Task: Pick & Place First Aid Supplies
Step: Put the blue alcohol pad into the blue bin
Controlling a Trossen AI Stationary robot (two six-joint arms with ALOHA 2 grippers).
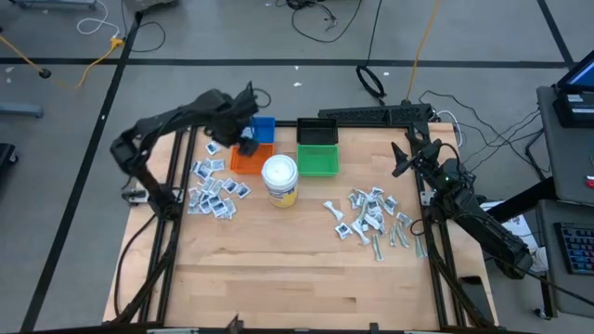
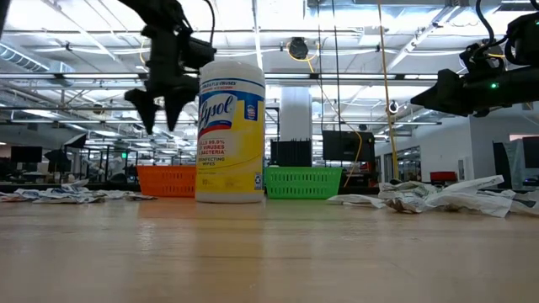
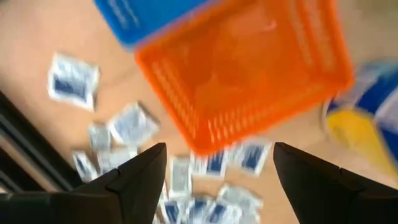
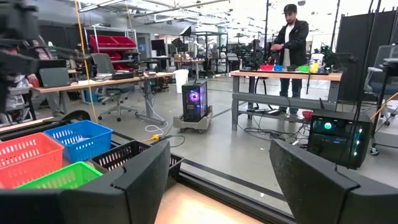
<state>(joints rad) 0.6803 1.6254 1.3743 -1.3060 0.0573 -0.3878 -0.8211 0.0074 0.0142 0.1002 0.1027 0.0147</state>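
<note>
Left gripper [image 1: 247, 139], upper left-centre of the high view, hangs over the small orange plastic mesh bin [image 1: 249, 160]. Fingers [image 3: 134, 180] spread wide with only air between them; nothing held or touched. In the low view it hangs above the orange bin, well clear of the table.

Right gripper [image 1: 401, 158], right of centre in the high view, is raised beyond its packet pile, pointing to the table's far edge. Fingers [image 4: 134, 180] stand apart and empty.

First aid supplies: small flat white-and-grey packets in two loose scatters on the light wooden table [image 1: 297, 269]. Left pile [image 1: 213, 190] sits left of centre, beside the orange bin; square packets with dark marks lie flat at mixed angles, no shared heading. Right pile [image 1: 371, 218] sits right of centre; several long wrapped strips there run roughly up-down or diagonally in the frame.

White-lidded jar with yellow label [image 1: 279, 179] stands upright at centre, between the piles. Blue bin [image 1: 264, 128] is behind the orange one; green bin [image 1: 318, 160] and black bin [image 1: 316, 131] to the right. A person [image 4: 291, 43] stands at a far bench in the right wrist view.
</note>
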